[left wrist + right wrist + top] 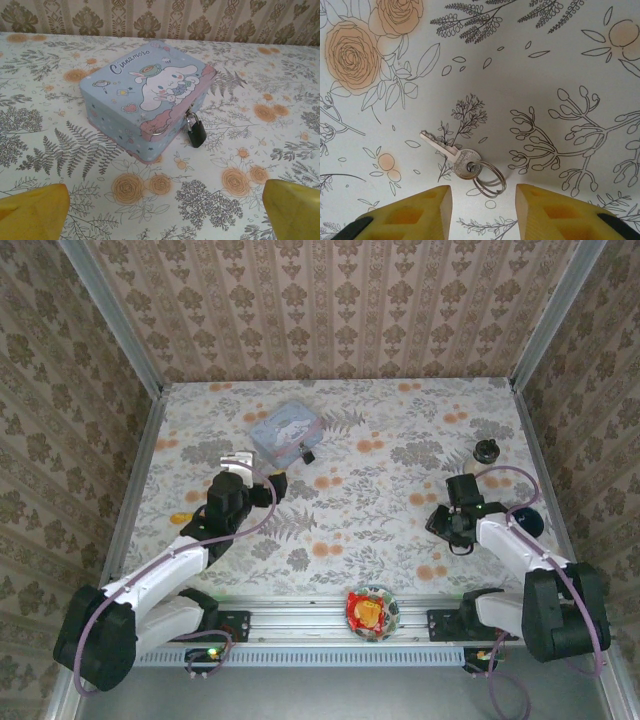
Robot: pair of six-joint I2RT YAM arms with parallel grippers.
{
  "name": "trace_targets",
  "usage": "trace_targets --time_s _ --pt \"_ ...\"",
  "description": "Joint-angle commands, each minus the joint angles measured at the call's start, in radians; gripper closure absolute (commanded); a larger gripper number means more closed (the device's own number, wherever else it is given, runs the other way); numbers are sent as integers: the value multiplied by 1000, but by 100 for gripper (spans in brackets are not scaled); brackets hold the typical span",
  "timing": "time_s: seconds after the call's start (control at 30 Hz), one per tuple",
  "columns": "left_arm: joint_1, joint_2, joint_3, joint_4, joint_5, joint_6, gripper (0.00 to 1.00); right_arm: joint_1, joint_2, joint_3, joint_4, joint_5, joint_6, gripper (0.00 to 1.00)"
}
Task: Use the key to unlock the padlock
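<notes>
Silvery key [456, 154] is seen flat just ahead of the right hand [483, 212], blade slanted away leftward; jaws parted, seemingly nothing grasped.

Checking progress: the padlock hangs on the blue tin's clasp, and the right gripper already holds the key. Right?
Not quite. The right wrist view shows the key lying on the table, ahead of the right gripper, unheld. The padlock does hang on the blue tin.

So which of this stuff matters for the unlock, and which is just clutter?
Job:
- padlock, hanging on the blue tin
- key on its ring, just ahead of the right gripper

Clutter:
- black-capped bottle
- bowl at the near edge
</notes>
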Motion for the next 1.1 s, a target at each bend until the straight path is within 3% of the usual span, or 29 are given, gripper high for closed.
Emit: trace_targets --time_s 0.0,0.27,0.5,0.9,1.07 --pt "-3 -5 36 -1 7 -17 0 6 22 25 7 -14 -5 62" --pt "-3 0 38 2 0 -16 0 6 64 39 11 -20 -2 65" --pt "-3 8 42 0 -3 -16 0 7 74 37 22 -28 3 74" --pt "-3 19 64 -33 -15 -26 0 15 21 42 1 -29 -6 100" --pt "0 23 96 -86 -21 -42 0 34 -33 48 -6 -41 -18 100"
